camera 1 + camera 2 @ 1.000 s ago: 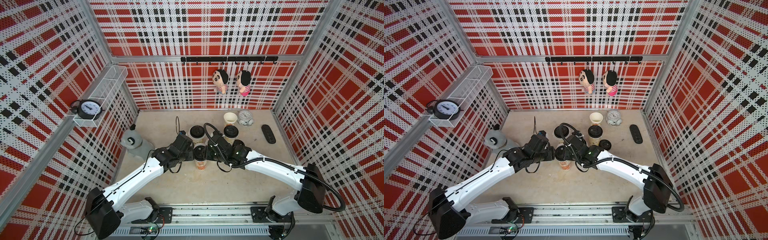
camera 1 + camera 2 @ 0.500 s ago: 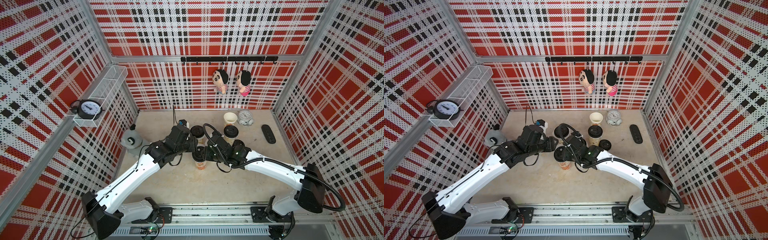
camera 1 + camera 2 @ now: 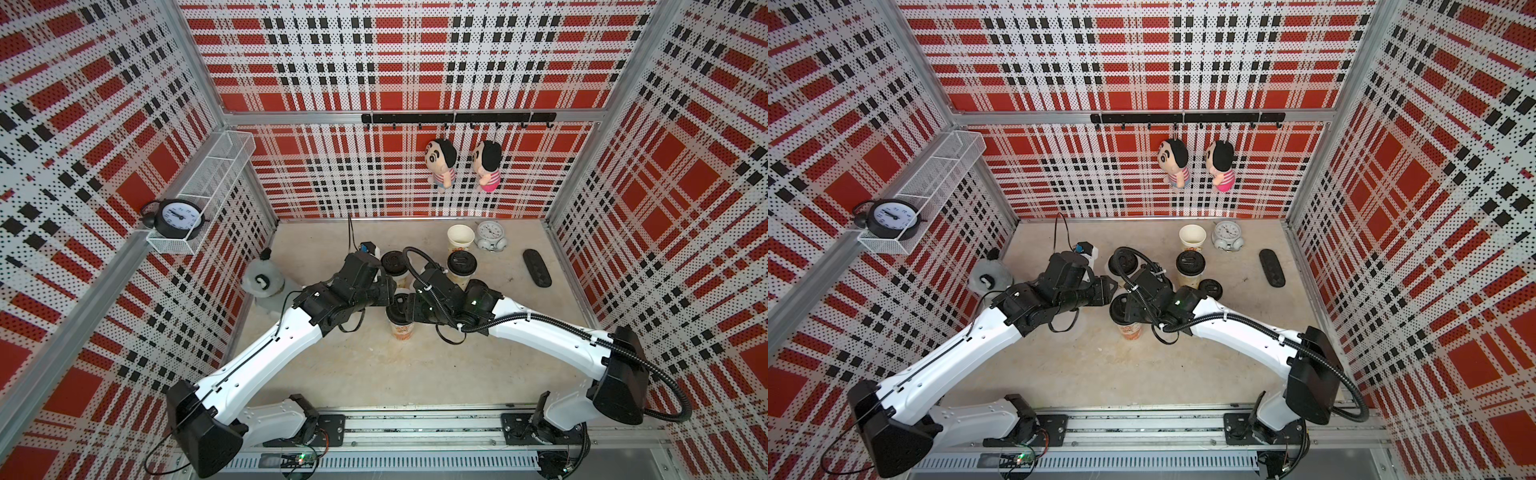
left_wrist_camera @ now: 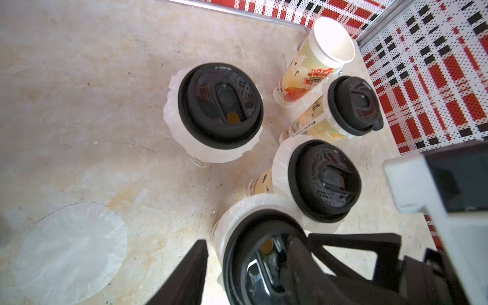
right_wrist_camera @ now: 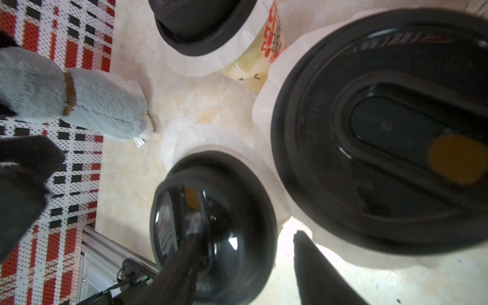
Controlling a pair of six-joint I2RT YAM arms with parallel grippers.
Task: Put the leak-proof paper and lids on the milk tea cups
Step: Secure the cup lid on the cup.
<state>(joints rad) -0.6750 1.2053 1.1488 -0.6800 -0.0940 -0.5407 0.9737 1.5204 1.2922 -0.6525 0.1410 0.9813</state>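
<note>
Five milk tea cups stand mid-table. Four carry black lids, three of them over leak-proof paper. The rear cup [image 3: 460, 239] [image 4: 332, 42] stands uncovered. The front cup [image 3: 401, 330] [image 3: 1128, 330] has paper [image 4: 232, 219] frilling out under its lid [image 4: 264, 266] [image 5: 224, 211]. My left gripper [image 3: 390, 291] [image 4: 248, 240] is open above it, with one finger beside the paper and the other across the lid. My right gripper [image 3: 406, 309] [image 5: 247, 229] is open, with one finger on the lid and one outside the rim. A loose sheet of leak-proof paper [image 4: 71, 253] lies flat on the table.
A grey plush toy [image 3: 262, 282] [image 5: 79, 103] sits at the left wall. At the back right are a small white alarm clock [image 3: 490, 235] and a black oblong object [image 3: 537, 268]. A black clock [image 3: 176, 214] sits in a wall basket. Two dolls [image 3: 440, 164] hang on the back wall.
The right gripper's jaws have parted at the front cup's lid. The left gripper left the cup's side, swung up toward the back, and now hangs over the lid.
</note>
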